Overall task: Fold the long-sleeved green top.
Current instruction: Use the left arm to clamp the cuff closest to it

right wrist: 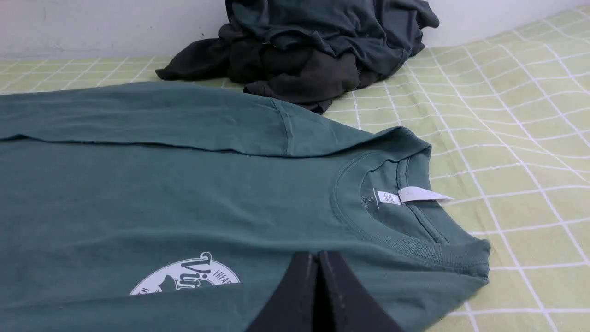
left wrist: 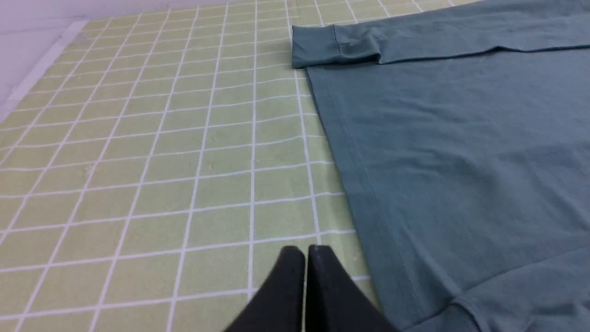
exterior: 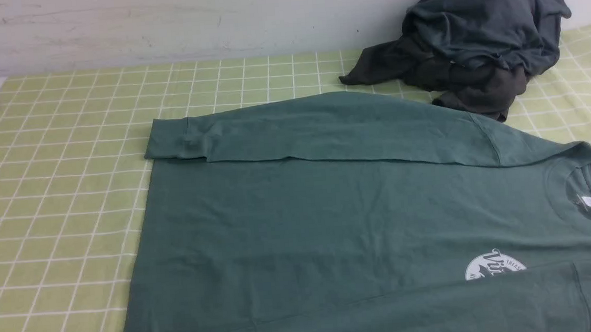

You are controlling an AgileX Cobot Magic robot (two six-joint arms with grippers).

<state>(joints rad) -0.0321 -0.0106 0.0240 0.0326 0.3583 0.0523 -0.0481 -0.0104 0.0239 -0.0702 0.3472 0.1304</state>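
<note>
The green long-sleeved top (exterior: 330, 210) is lying flat, chest side up, on the checked tabletop (exterior: 56, 206), with its neck toward the robot's right and its hem (left wrist: 364, 193) toward the left. That layout is putting one end of the garment in front of each arm, which suits a two-handed fold.

The far sleeve (exterior: 324, 127) is lying across the body along the far edge, its cuff (exterior: 167, 139) reaching the hem end. The near sleeve (exterior: 444, 307) is lying over the near edge in the same way and is covering the lower part of the round white logo (exterior: 493, 266). With both sleeves tucked in, the top is forming a tidy oblong, so folding the body looks like the remaining work.

The left fingers (left wrist: 290, 286) are pressing fully together with nothing between them, hanging over the bare tabletop just beside the hem. The right fingers (right wrist: 341, 295) are likewise meeting tip to tip and gripping nothing, hanging in the air on the near side of the top, short of the chest and the white neck label (right wrist: 424, 194). Neither is touching the surface.

The dark clothes heap (exterior: 474, 30) is sitting against the far wall, its lowest folds just beside the far shoulder, probably pushed there to leave room.
</note>
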